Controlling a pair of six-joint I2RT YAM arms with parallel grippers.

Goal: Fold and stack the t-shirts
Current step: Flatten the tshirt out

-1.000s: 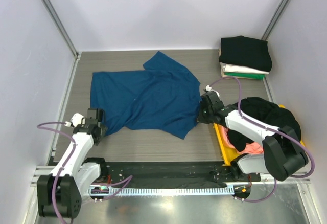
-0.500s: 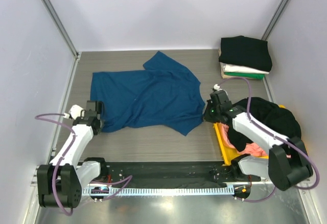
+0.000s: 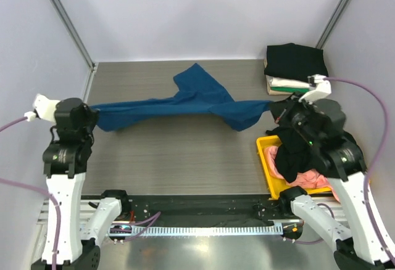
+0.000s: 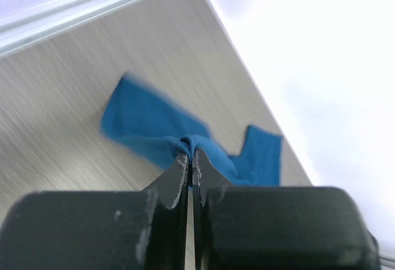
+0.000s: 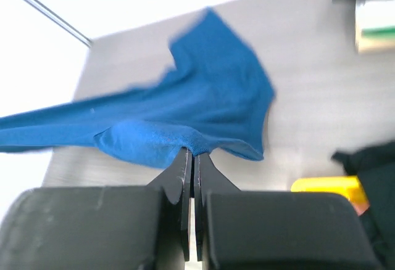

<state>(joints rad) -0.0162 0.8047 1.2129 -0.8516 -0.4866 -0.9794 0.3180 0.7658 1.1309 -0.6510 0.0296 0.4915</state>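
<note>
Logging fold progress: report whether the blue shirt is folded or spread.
Neither: the blue shirt is stretched, unfolded, between left gripper and right gripper, each shut on an end.

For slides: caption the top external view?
Left pincer and right pincer stretch a dark blue cotton t-shirt over the grey table.

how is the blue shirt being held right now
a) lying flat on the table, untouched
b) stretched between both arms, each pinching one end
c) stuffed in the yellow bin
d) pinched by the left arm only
B: the blue shirt is strung out between the two arms, and each wrist view shows the left fingers and the right fingers shut on a bunch of its cloth.
</note>
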